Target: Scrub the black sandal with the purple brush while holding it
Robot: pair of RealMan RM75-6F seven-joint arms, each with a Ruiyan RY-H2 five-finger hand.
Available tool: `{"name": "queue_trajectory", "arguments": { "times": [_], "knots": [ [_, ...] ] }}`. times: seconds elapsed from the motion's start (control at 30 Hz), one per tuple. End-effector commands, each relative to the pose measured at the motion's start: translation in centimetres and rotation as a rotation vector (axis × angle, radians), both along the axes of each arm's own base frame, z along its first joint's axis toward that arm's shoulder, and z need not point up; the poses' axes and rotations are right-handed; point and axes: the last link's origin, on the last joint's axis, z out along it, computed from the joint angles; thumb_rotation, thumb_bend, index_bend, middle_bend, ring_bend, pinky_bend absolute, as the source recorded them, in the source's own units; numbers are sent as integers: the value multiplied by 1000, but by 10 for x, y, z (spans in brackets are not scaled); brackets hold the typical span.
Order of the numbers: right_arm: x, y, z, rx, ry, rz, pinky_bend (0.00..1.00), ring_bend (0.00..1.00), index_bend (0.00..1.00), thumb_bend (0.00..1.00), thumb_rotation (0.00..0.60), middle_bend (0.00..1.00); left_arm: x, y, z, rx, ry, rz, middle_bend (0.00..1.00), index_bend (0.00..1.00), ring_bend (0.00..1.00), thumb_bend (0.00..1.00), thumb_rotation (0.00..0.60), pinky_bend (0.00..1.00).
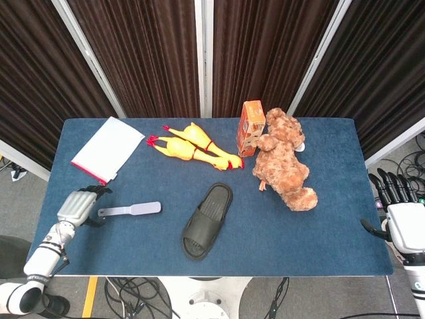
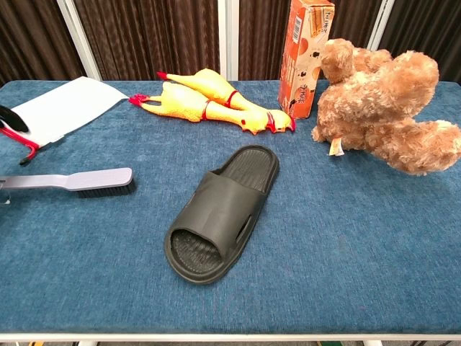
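The black sandal (image 1: 206,220) (image 2: 220,212) lies sole-down near the table's front middle, toe opening toward me. The purple brush (image 1: 130,210) (image 2: 72,179) lies flat to its left, bristles down, handle pointing left. My left hand (image 1: 78,205) is over the table's left edge, just beside the brush's handle tip, fingers apart and holding nothing; a dark fingertip (image 2: 13,119) shows at the chest view's left edge. My right hand (image 1: 402,220) hangs off the table's right side, fingers spread and empty.
Two yellow rubber chickens (image 1: 192,147) lie behind the sandal. An orange carton (image 1: 250,127) stands at the back beside a brown teddy bear (image 1: 284,161). A white pouch (image 1: 107,148) with red trim lies at the back left on the blue table (image 1: 319,232).
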Motion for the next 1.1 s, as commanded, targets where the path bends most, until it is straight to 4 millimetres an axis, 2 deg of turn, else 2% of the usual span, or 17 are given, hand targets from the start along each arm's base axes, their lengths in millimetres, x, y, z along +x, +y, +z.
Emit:
{"name": "queue_trajectory", "arguments": {
  "times": [0.03,0.2,0.37,0.93,1.1],
  "knots": [
    [-2,0,-1,2,-2,-9,0,0,0,65,600,0,4,18,-22,-62,42,24,357,329,262,188,600,316],
    [-5,2,-2,3,-7,-22,0,0,0,66,600,0,8,20,-37,-113,62,53,434,394,336,188,600,375],
    [-7,3,-3,7,-16,-22,0,0,0,65,600,0,10,25,-48,-169,64,115,454,408,350,188,600,395],
    [-12,7,-4,12,-19,-35,0,0,0,65,600,0,23,23,-61,-219,69,133,601,538,484,189,600,488],
    [-14,9,-4,13,-22,-44,0,0,0,65,600,0,27,24,-67,-232,61,136,646,571,543,193,600,560]
  ]
}}
